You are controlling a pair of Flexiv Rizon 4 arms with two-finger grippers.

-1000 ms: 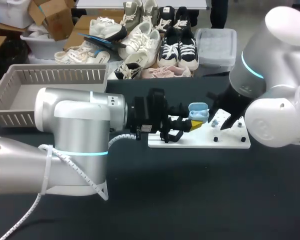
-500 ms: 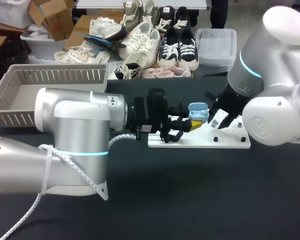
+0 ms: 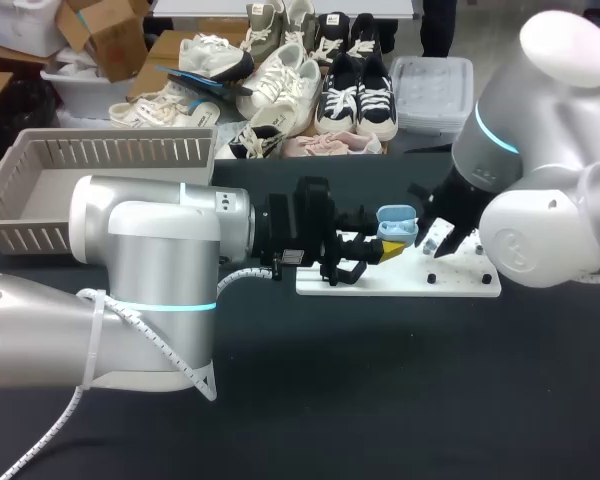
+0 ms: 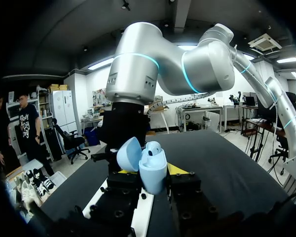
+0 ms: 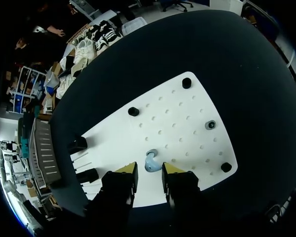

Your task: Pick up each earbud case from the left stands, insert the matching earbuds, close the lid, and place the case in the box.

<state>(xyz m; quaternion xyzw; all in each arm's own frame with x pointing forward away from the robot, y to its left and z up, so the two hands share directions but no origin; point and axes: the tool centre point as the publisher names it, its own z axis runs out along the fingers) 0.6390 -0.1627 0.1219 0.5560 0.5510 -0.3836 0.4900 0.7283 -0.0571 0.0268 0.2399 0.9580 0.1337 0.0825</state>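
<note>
At the left end effector [image 4: 150, 171]: clamps the open blue earbud case [image 4: 153, 160], unmoved.
Over the white board [image 5: 175, 101]: right end effector [image 5: 150, 169], fingers narrow and empty, has edged in above the loose earbud [image 5: 150, 162].
Meaning: pickup likely next.

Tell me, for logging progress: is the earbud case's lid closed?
No, the earbud case in the left gripper has its lid tipped open.

Yellow tips [image 4: 176, 169] of left gripper [image 4: 149, 174] partly behind earbud case [image 4: 153, 165], white board [image 3: 380, 281] corner behind right arm [image 3: 540, 235]
</note>
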